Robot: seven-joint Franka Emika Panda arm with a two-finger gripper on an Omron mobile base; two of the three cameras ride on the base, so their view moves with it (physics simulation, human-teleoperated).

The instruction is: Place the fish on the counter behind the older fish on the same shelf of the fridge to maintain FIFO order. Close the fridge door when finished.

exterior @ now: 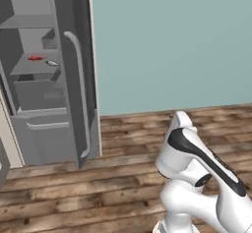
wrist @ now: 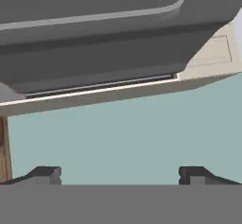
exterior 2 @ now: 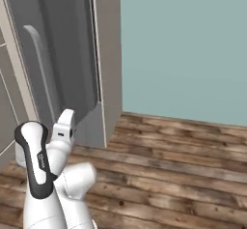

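Two fish are lying on one shelf (exterior: 29, 69) inside the fridge (exterior: 29, 11), the red-orange fish (exterior: 35, 58) sitting farther back and the grey-silver fish (exterior: 52, 63) nearer the front edge, just beside it. Ahead of the gripper (wrist: 120, 175), whose dark fingertips (wrist: 46, 174) are standing wide apart with nothing between them, the fridge door (exterior: 74, 70) is hanging open with its long silver handle (exterior: 81, 94) facing out. Beyond the fingertips a pale teal wall (exterior: 172, 45) is filling the space, and a wood plank floor (exterior: 113, 178) is stretching beneath the arm.
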